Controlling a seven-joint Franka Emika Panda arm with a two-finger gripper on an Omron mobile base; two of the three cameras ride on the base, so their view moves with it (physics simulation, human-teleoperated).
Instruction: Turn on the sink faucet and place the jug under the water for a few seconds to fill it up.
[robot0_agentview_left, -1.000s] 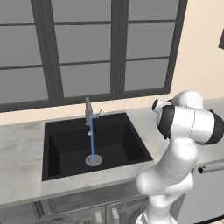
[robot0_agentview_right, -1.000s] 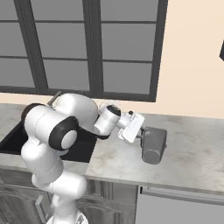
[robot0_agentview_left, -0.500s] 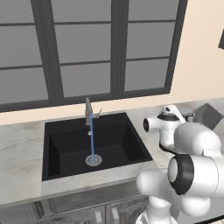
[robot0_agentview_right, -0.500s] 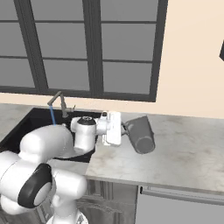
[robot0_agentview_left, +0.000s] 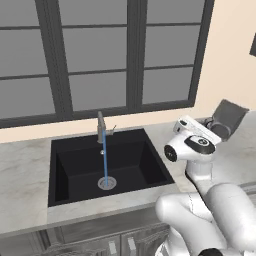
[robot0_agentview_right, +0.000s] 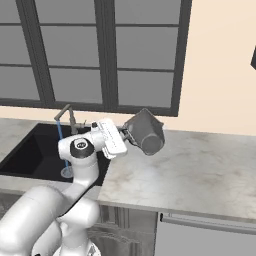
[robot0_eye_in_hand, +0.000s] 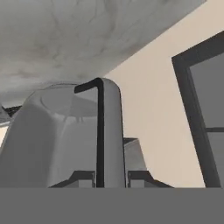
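Note:
The grey metal jug (robot0_agentview_right: 146, 132) hangs tilted in the air above the counter, just right of the sink. My gripper (robot0_agentview_right: 127, 136) is shut on its loop handle. In the left base view the jug (robot0_agentview_left: 229, 117) sits off the end of my gripper (robot0_agentview_left: 216, 127), mouth turned up and away. The hand view has the jug (robot0_eye_in_hand: 57, 140) close up, its handle between my fingertips (robot0_eye_in_hand: 81, 177). The sink faucet (robot0_agentview_left: 101, 127) is running: a thin blue stream of water (robot0_agentview_left: 105, 162) falls to the drain in the black sink (robot0_agentview_left: 65, 170).
A marble counter (robot0_agentview_right: 200, 175) stretches to the right of the sink, with a narrower strip (robot0_agentview_left: 22, 170) on its left. Dark-framed windows (robot0_agentview_left: 100, 55) and a beige wall stand behind. Cabinet fronts (robot0_agentview_right: 200, 235) run below the counter.
The jug has come up off the counter with my gripper and moved up and left toward the sink, tipping over as the arm folded lower. Water keeps running.

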